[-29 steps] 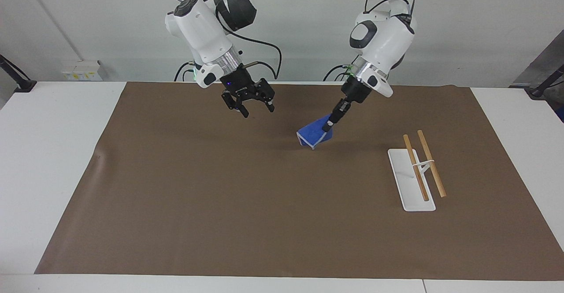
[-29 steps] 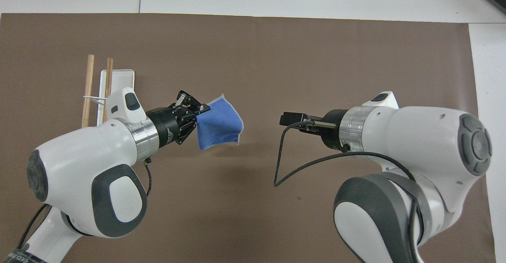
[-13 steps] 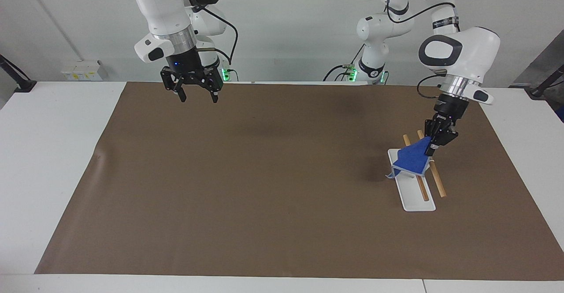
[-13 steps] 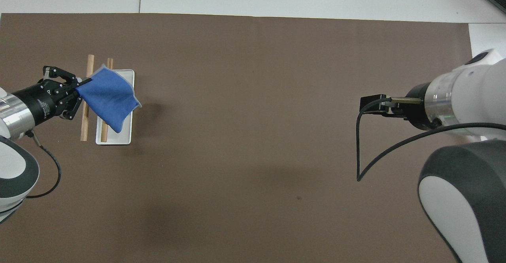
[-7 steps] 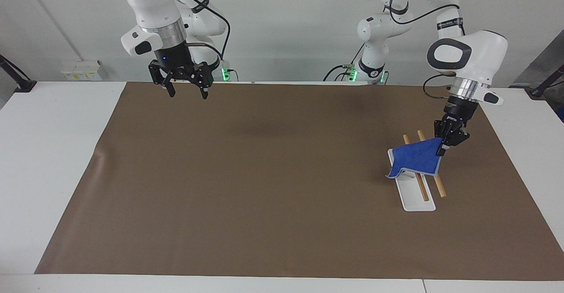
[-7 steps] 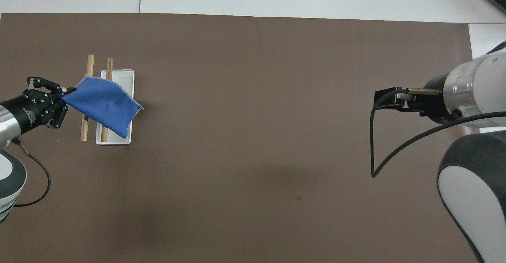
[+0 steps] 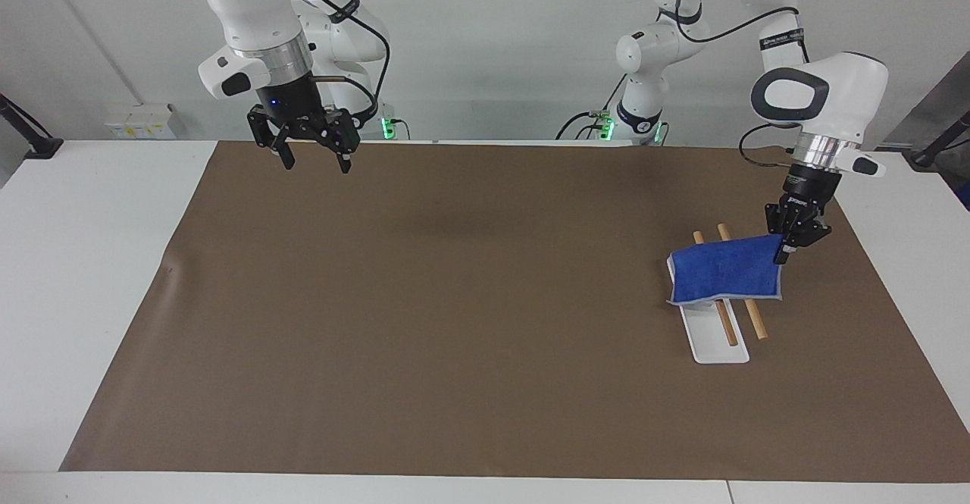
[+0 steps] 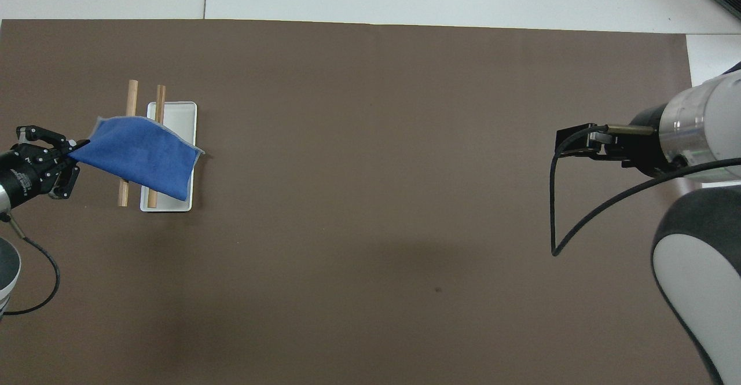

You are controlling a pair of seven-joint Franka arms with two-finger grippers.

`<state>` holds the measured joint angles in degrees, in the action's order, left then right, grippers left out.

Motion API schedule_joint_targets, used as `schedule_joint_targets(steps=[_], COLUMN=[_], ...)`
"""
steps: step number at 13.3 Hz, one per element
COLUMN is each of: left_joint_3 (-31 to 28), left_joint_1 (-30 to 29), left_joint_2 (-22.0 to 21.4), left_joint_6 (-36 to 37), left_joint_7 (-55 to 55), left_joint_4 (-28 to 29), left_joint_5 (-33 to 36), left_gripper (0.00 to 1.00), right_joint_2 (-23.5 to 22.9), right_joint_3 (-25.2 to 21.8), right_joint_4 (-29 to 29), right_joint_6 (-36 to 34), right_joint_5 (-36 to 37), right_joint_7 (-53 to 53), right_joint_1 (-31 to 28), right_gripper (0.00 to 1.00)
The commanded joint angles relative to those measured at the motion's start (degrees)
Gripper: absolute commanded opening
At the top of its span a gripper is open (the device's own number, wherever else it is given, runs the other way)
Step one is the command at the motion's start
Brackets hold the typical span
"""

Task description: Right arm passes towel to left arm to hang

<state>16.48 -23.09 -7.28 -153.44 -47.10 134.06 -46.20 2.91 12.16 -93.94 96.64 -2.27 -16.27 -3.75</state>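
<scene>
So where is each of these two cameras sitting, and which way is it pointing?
Facing view: high across the table, looking at the robots; both arms show in part, the left gripper shut on the towel over the rack, the right gripper open, waiting.
Overhead view: above the robots' end, looking steeply down; the left gripper and the right arm's wrist and elbow show.
Both share the towel, rack and brown mat.
</scene>
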Motion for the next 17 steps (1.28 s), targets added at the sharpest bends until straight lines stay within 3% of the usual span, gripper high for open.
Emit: schedule_joint_targets(steps=[1, 4, 11, 17], left_joint_3=[0.5, 0.5, 0.6, 0.7], left_joint_1=[-1.0, -1.4, -2.7, -1.5], left_joint_2=[-3.9, -4.5, -4.5, -4.1], left_joint_6=[0.4, 0.4, 0.2, 0.1], left_joint_7=[0.8, 0.8, 0.6, 0.4], left_joint_4=[5.2, 7.0, 9.8, 10.7], left_joint_5=[-0.6, -0.6, -0.6, -0.6], left_gripper=[0.00, 0.00, 0.00, 0.00], right_joint_2=[-0.9, -0.7, -0.1, 0.8], right_joint_3=[-4.8, -10.0, -10.0, -12.7], right_joint_4=[2.4, 2.4, 1.5, -0.5], right_joint_6=[-2.9, -4.3, -5.7, -5.7], right_joint_5=[1.1, 1.0, 1.0, 1.0], right_joint_7=[3.2, 3.6, 4.1, 9.1], right_joint_1=[4.2, 8.1, 7.8, 7.6], right_gripper=[1.00, 1.00, 1.00, 1.00])
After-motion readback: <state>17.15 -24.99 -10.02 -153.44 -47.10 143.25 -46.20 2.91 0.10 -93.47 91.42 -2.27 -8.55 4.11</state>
